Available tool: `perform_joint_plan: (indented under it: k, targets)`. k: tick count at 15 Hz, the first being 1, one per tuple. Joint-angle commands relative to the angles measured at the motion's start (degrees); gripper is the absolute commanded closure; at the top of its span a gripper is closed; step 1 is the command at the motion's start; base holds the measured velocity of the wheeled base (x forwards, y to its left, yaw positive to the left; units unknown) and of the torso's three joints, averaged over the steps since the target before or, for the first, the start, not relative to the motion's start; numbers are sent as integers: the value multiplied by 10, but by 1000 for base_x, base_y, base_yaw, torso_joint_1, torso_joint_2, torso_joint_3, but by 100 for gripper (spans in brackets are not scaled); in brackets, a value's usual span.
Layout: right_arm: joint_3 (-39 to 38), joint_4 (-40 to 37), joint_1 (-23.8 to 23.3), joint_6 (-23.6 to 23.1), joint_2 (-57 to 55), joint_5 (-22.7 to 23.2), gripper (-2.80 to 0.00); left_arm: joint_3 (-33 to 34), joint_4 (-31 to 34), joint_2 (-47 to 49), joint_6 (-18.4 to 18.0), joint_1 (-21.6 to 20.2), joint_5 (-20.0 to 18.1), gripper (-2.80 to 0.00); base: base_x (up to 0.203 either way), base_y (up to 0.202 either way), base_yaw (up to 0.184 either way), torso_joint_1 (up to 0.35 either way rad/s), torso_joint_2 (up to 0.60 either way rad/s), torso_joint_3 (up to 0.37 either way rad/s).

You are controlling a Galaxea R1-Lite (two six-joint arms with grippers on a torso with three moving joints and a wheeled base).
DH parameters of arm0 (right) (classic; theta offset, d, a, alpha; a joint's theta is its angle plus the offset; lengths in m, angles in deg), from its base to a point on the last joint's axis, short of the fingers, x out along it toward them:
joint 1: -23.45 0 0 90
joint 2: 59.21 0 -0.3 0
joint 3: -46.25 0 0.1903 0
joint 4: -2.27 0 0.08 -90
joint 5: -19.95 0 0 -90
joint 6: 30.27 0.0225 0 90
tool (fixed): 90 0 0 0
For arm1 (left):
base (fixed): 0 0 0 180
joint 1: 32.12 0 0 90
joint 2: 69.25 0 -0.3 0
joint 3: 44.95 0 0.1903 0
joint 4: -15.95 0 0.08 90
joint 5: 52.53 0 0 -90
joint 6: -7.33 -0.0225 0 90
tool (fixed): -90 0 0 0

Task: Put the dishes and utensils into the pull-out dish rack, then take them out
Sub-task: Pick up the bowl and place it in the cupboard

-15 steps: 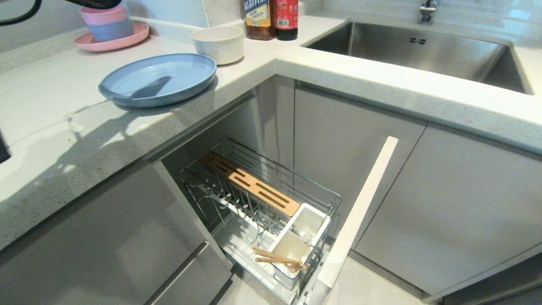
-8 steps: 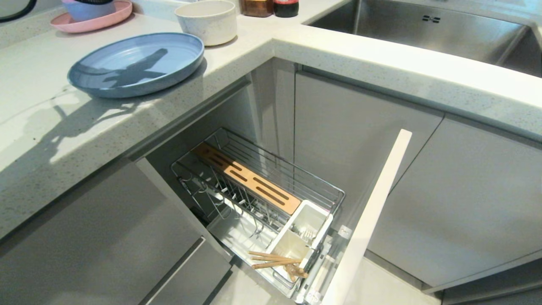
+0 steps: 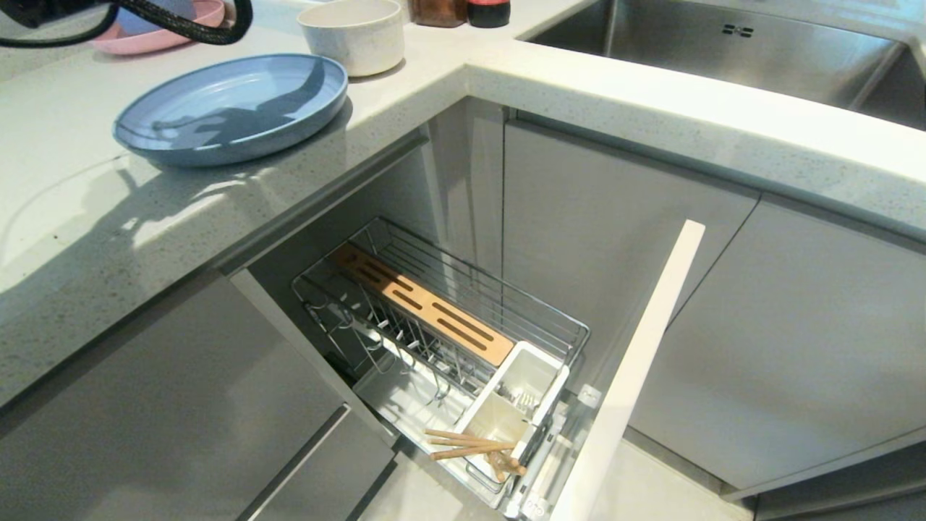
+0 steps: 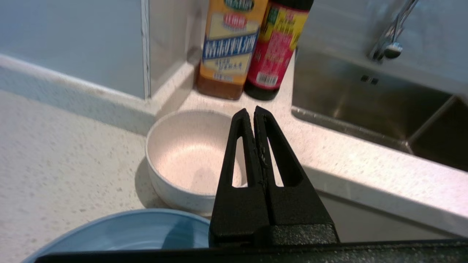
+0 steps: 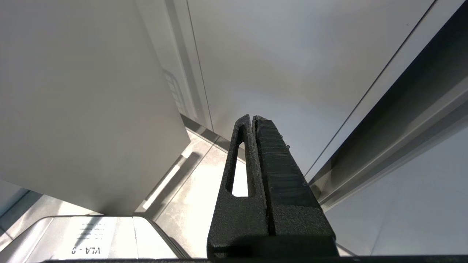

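Firstly, speckled pale stone countertop (image 3: 87, 239). Pull-out dish rack (image 3: 463, 318), chrome wire, slotted bamboo strip (image 3: 416, 304), drawn out below. Light-blue plate (image 3: 231, 108), wide and shallow, on counter. Off-white bowl (image 4: 186, 153), round, deep, just beside plate. Left gripper (image 4: 253, 111), black, pressed shut, empty, above bowl. Right gripper (image 5: 252, 118), closed, empty, near grey cabinet fronts. Wooden chopsticks (image 3: 466, 445) in near white cup (image 3: 492, 427).

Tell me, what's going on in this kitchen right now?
A robot is working at a corner counter. Its left tool, fingers shut and holding nothing, hovers above the off-white bowl, beside the blue plate. Both dishes sit on the counter. Below, the pull-out dish rack stands open, with chopsticks in a white cup. The right tool hangs shut by the cabinets.
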Motion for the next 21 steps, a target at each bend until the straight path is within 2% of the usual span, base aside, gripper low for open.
perform_joint_plan:
  k: [1,2,4,5,10,14,21]
  targets:
    - [-1,0,0,0,0,0,0,0,0,32,0,0,0,0,0,0,0,0,0,0]
    - [-1,0,0,0,0,0,0,-1,0,40,-3,-2,0,0,0,0,0,0,0,0]
    - [-1,0,0,0,0,0,0,0,-2,52,-31,-4,1,0,0,0,0,0,0,0]
    - [-1,0,0,0,0,0,0,-1,-5,54,-51,-4,1,-280,0,0,0,0,0,0]
    - [-1,0,0,0,0,0,0,0,-8,54,-105,-2,-1,-280,0,0,0,0,0,0]
    - [-1,0,0,0,0,0,0,0,-5,63,-145,-2,-25,-280,0,0,0,0,0,0]
    - [-1,0,0,0,0,0,0,-1,-7,80,-150,-4,-28,-280,0,0,0,0,0,0]
